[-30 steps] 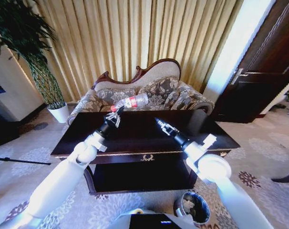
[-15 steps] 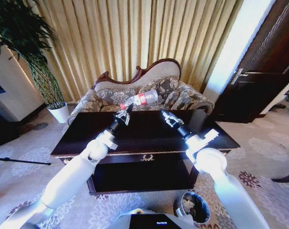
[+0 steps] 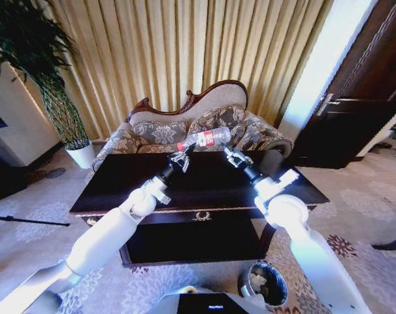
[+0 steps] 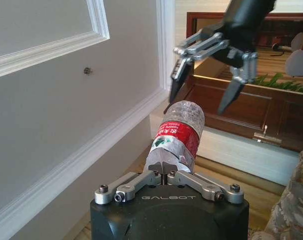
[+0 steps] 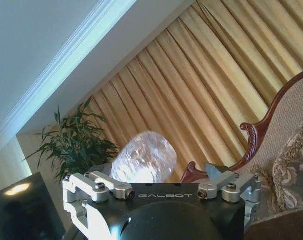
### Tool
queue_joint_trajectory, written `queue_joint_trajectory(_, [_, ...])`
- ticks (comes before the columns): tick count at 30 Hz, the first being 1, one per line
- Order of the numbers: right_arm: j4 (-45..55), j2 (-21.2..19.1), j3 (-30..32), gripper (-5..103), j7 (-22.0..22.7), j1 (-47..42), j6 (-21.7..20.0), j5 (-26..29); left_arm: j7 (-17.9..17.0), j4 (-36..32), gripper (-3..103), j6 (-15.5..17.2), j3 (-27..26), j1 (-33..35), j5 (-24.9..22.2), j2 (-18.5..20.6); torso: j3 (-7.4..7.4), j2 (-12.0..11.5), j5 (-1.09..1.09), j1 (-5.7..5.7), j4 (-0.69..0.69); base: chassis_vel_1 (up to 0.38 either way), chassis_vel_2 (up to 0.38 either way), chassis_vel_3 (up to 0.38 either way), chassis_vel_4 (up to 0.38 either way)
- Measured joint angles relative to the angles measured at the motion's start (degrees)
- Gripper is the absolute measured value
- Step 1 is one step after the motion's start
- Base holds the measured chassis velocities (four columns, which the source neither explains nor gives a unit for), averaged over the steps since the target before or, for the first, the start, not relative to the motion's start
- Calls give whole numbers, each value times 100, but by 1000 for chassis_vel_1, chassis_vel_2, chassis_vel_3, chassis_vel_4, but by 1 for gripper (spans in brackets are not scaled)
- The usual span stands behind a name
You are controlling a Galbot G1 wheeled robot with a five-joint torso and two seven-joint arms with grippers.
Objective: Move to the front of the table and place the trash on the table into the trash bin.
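A clear plastic bottle [image 3: 208, 138] with a red-and-white label, the trash in hand, hangs level above the far edge of the dark table [image 3: 119, 186]. My left gripper [image 3: 183, 156] is shut on its cap end; the left wrist view has the bottle [image 4: 176, 135] sticking out past the closed fingers [image 4: 141, 181]. My right gripper [image 3: 229, 154] stands open at the bottle's base end, its fingers [image 4: 179, 80] spread on either side of the base. The right wrist view looks straight at that clear base [image 5: 144, 157]. The trash bin [image 3: 264, 282] stands on the carpet at the table's front right.
A floral sofa [image 3: 204, 121] sits just behind the table, with gold curtains [image 3: 185, 46] beyond it. A tall plant in a white pot [image 3: 82, 156] stands at the left. A dark door [image 3: 368, 85] is at the right. Patterned carpet surrounds the table.
My left arm has carried the bottle to the right, farther over the table. My right gripper has risen and moved in to the bottle's base.
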Motion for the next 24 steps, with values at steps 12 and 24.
queue_joint_trajectory(12, [-90, -28, 45, 100, 0, 115, -12, 16, 28, 218, 0, -3, 433, -383, 23, -177, 0, 0, 0, 0, 0, 0, 0, 0, 0])
queue_joint_trajectory(24, [-76, -38, 71, 101, -73, 72, -22, 5, 69, 215, 0, -2, 684, -607, 8, -233, 0, 0, 0, 0, 0, 0, 0, 0, 0])
